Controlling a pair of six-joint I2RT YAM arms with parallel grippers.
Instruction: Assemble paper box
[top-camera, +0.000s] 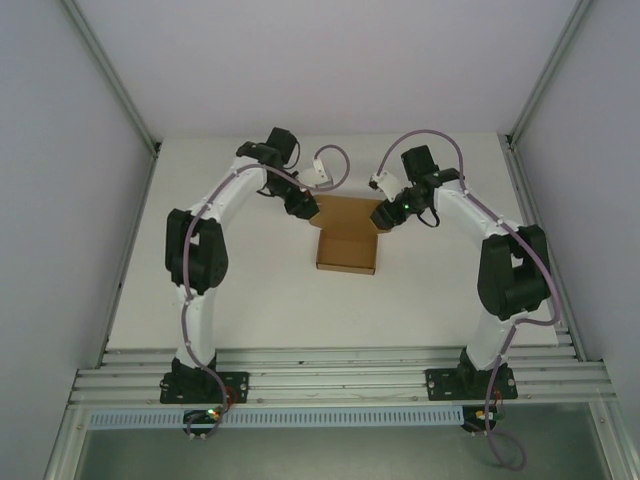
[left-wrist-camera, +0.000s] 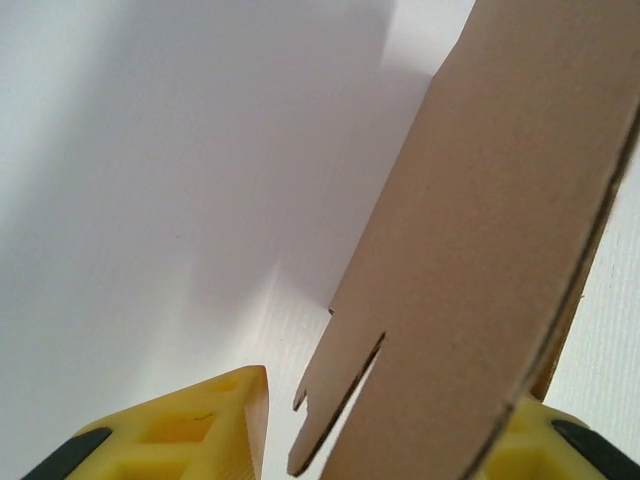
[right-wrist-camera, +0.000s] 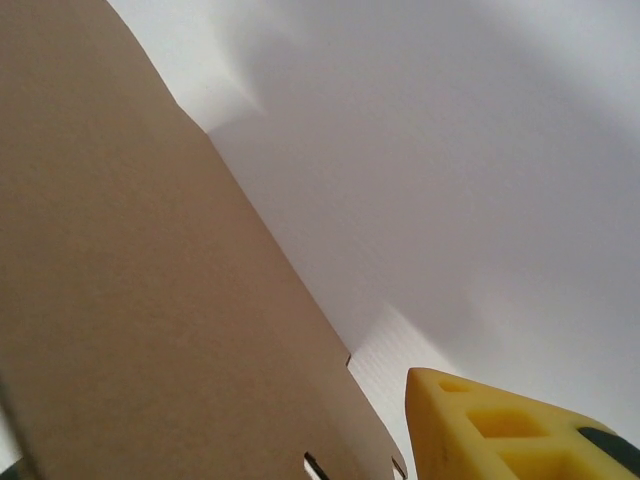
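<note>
Yellow fingers (left-wrist-camera: 200, 430) of left gripper (left-wrist-camera: 390, 410) and right gripper (right-wrist-camera: 250, 450) flank flaps (left-wrist-camera: 480, 250) of the paper box (top-camera: 347, 245), hold unclear; uneven closing could buckle them.

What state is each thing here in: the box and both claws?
paper box: partly folded, far flap open.
left claw: at the flap's left edge, cardboard between its fingers; grip unclear.
right claw: at the flap's right edge; grip unclear.
</note>
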